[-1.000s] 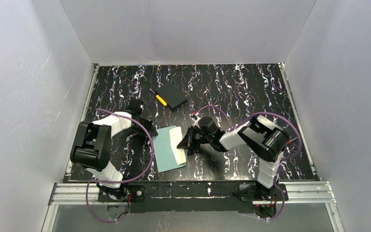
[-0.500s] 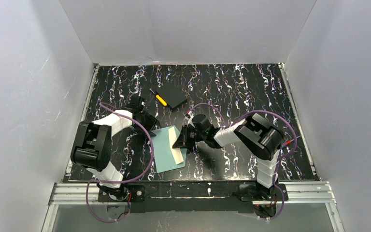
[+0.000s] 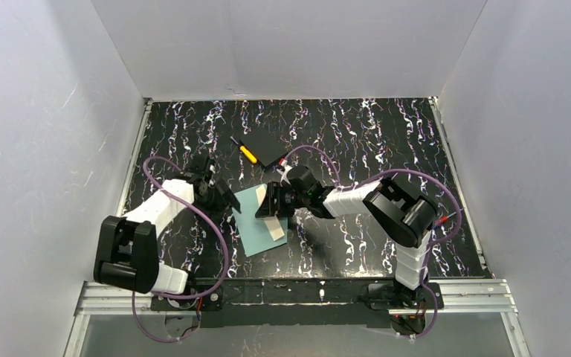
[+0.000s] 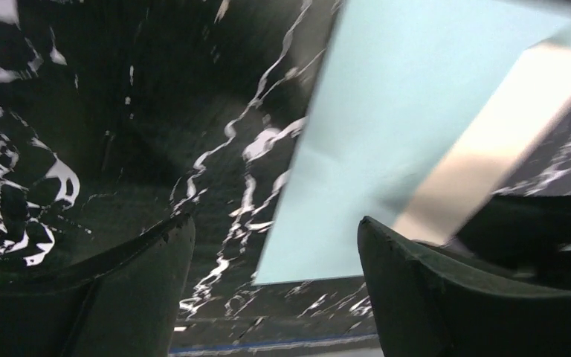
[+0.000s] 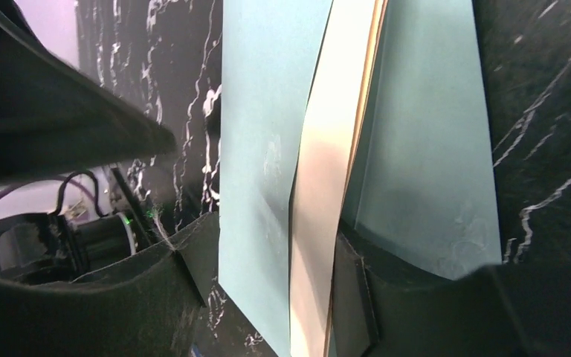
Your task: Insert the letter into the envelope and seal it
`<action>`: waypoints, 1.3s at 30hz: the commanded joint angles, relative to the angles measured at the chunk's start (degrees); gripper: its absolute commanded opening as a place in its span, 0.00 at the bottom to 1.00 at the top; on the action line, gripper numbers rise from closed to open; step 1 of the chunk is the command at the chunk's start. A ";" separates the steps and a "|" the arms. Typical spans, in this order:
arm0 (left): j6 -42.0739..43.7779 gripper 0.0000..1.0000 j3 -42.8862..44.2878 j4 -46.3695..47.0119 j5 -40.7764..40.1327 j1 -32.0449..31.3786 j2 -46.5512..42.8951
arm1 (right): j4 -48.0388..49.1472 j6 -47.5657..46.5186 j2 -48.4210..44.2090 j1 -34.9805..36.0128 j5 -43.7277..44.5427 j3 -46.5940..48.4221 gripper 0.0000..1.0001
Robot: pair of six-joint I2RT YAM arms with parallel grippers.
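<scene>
Overhanging envelope (image 3: 253, 232) and letter (image 3: 276, 230), right fingers (image 5: 431, 305), black pad (image 3: 271, 151), yellow tool (image 3: 247, 154) beyond

White walls (image 3: 282, 44) (black marbled table (image 3: 386, 126)).

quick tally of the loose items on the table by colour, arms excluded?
Teal: 1, the envelope
Tan: 1, the letter, only a strip showing at the envelope
Black: 1, the square pad
Yellow: 1, the small yellow-handled tool beside the pad
Red: 1, the pen-like tool at the right edge of the table
Total: 5
</scene>
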 commanded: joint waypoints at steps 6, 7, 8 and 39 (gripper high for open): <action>1.68 0.64 -10.88 14.74 21.73 0.07 6.89 | -21.85 -10.57 -0.52 -1.24 9.31 7.12 0.41; 0.60 0.63 -11.24 17.20 22.73 0.06 7.60 | -22.64 -11.27 -0.47 -1.26 9.19 7.69 0.40; -0.34 0.62 -11.22 18.64 23.24 0.04 8.13 | -23.39 -11.60 -0.53 -1.24 9.21 8.26 0.40; -1.14 0.40 -3.96 10.94 17.03 0.01 22.78 | -40.09 -16.43 1.39 -2.63 10.47 17.18 0.41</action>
